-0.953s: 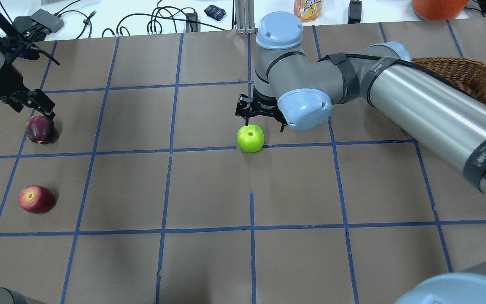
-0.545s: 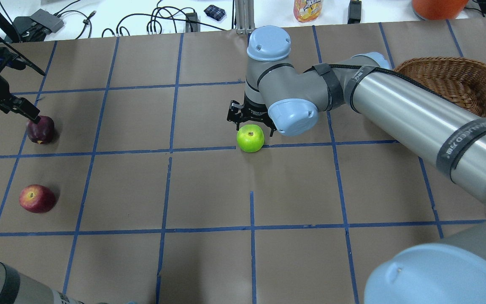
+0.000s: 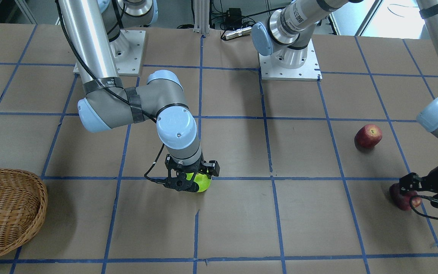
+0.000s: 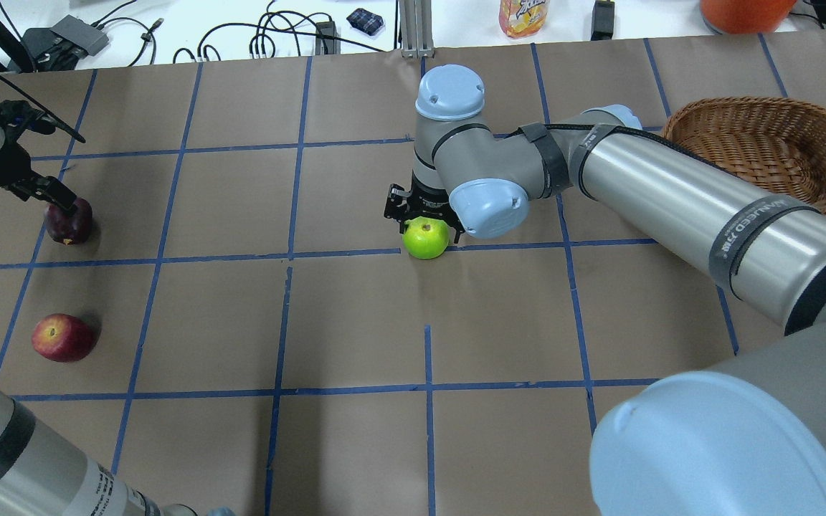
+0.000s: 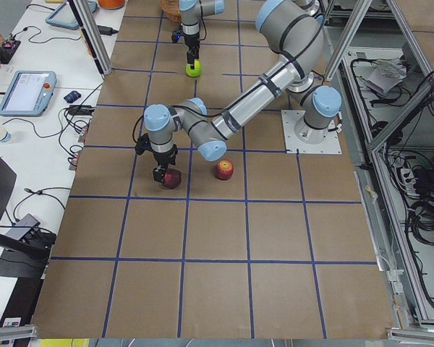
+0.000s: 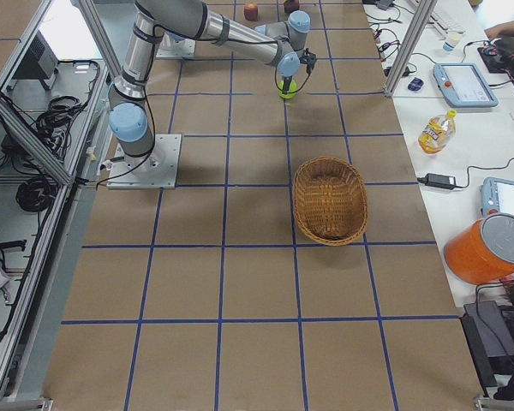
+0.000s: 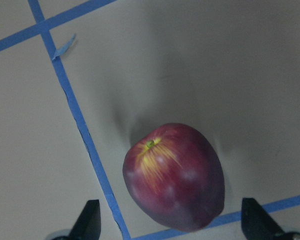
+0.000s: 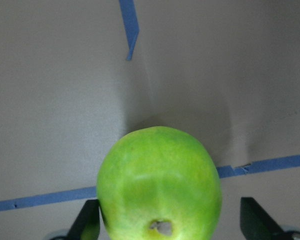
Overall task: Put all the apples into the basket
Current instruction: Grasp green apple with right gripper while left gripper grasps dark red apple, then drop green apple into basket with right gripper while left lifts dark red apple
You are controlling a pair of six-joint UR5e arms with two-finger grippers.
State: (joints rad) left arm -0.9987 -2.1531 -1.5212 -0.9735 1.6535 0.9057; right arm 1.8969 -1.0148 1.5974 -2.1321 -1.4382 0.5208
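Observation:
The lime-green apple [image 4: 425, 239] [image 3: 204, 183] sits on the table near the middle. My right gripper [image 4: 424, 219] [image 3: 189, 183] is low over it and open. In the right wrist view the apple [image 8: 160, 175] lies between the fingertips [image 8: 88, 220]. The maroon apple [image 4: 69, 223] [image 3: 400, 198] sits at the far left. My left gripper [image 4: 53, 201] [image 3: 413, 189] is open just above it, and the apple [image 7: 176, 176] lies slightly ahead of the fingertips [image 7: 89, 220]. The red apple [image 4: 62, 337] [image 3: 368, 136] lies alone. The wicker basket [image 4: 743, 102] [image 3: 42, 194] is empty.
Beyond the table's far edge lie cables [image 4: 269, 36], a drink bottle [image 4: 523, 16] and an orange container [image 4: 743, 13]. The two arm base plates [image 3: 289, 66] stand on the robot's side. My right forearm [image 4: 671, 193] spans the space between the green apple and the basket.
My right gripper has moved left and down until its fingers flank the green apple. My left gripper has come down closer over the maroon apple. No apple has moved.

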